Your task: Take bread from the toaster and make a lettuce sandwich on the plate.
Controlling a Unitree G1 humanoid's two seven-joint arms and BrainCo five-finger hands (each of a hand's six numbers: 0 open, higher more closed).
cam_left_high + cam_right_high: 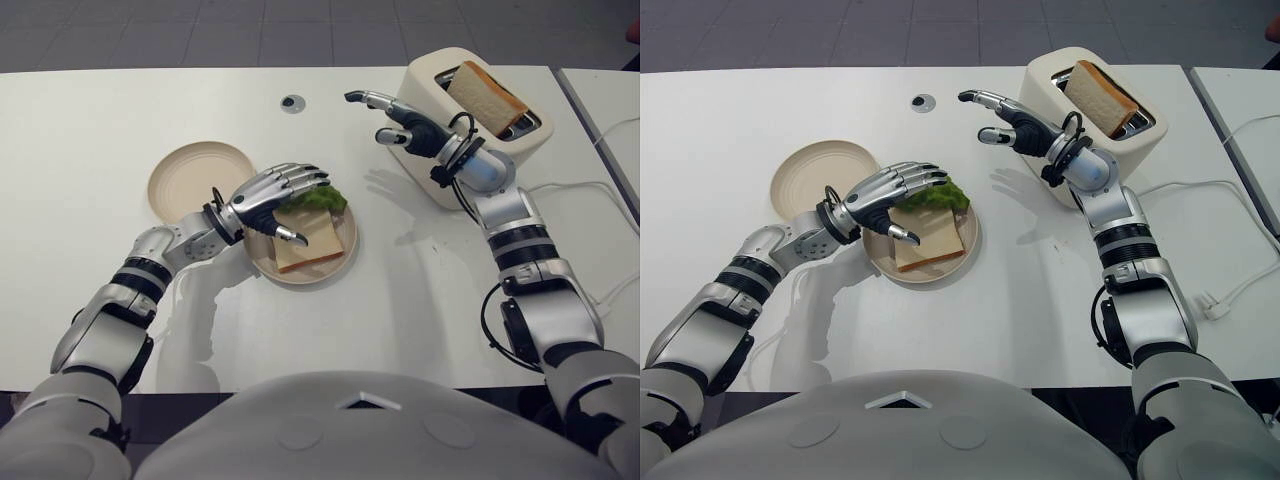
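My left hand's fingers [300,178] are spread, and as far as I can see they clasp nothing; the thumb tip rests on the slice of bread [312,240] that lies flat on the plate [340,262]. The left hand [265,200] hangs over the plate's 10 o'clock side, with the lettuce [325,198] just past the fingertips at the plate's 1 o'clock, lying on the far edge of that slice. My right hand's fingers [372,98] are spread and straight, gripping nothing, pointing toward 10 o'clock. The right hand [410,128] itself sits up against the toaster [1040,75] on its 9 o'clock side, apart from the slots. A second slice of bread [485,98] stands tilted in the toaster, well proud of the slot and touched by nothing. An empty dish [195,180] lies at the plate's 10 o'clock, touching or just beside it, and a small round fitting [292,103] sits in the table [100,130] toward 12 o'clock. By my reckoning the job is past halfway: the bottom slice is down and the lettuce is on it. What is left is to pull the second slice out of the toaster, carry it across and lay it on the lettuce to close the sandwich.
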